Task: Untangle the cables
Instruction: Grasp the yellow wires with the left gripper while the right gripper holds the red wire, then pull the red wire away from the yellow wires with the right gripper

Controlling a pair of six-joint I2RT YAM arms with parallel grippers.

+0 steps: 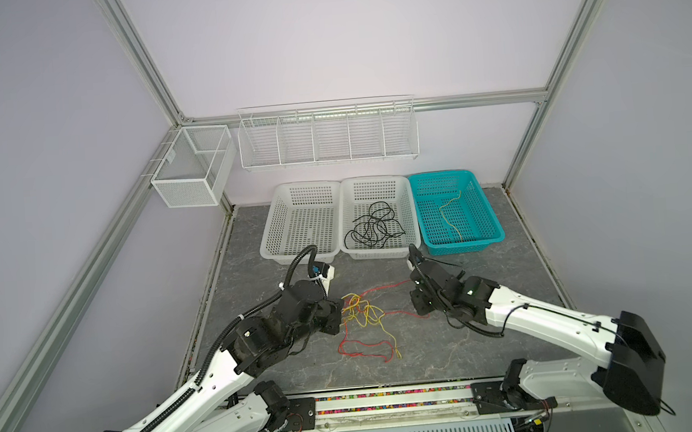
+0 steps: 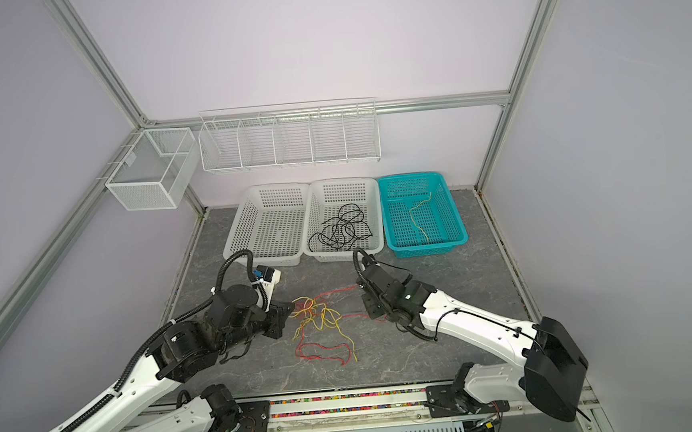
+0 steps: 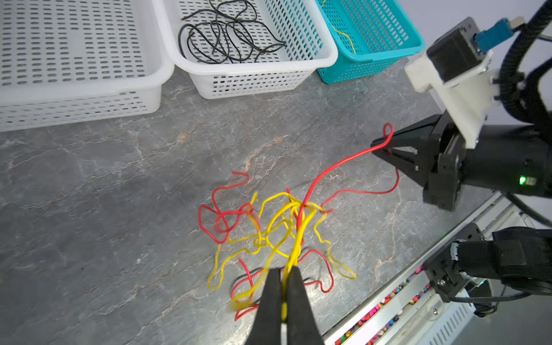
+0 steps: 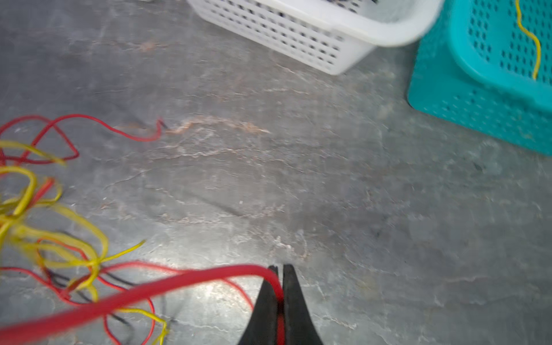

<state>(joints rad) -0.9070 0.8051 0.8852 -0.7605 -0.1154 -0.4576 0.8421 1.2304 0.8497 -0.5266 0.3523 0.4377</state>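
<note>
Jaws of the left gripper [image 3: 283,272] are pressed together on a yellow cable [image 3: 297,245], which runs from the black tips straight up into the tangle [image 1: 359,308] of red and yellow wires lying on the grey marbled table [image 1: 514,255]. The right gripper [image 4: 280,268] is closed too, pinching a red cable [image 4: 179,282] that leaves its tips and stretches, lifted off the surface, back toward the same knot. In the left wrist view this red strand climbs out of the heap to the right gripper's tips and curls into a small loop just beyond them. In both top views the tangle sits between the two grippers. The left gripper is at the tangle's left edge and the right gripper stands apart from it on the other side, joined to it only by the red line. Loose red and yellow ends trail from the tangle toward the front edge of the table. Three baskets stand side by side along the back of the table. They are a left white basket [image 1: 272,226], a middle white basket [image 1: 407,217] holding a loose coil of black cables [image 1: 372,227], and a teal basket [image 1: 483,207] with a single yellow strand [image 1: 451,214] lying on its floor.
</note>
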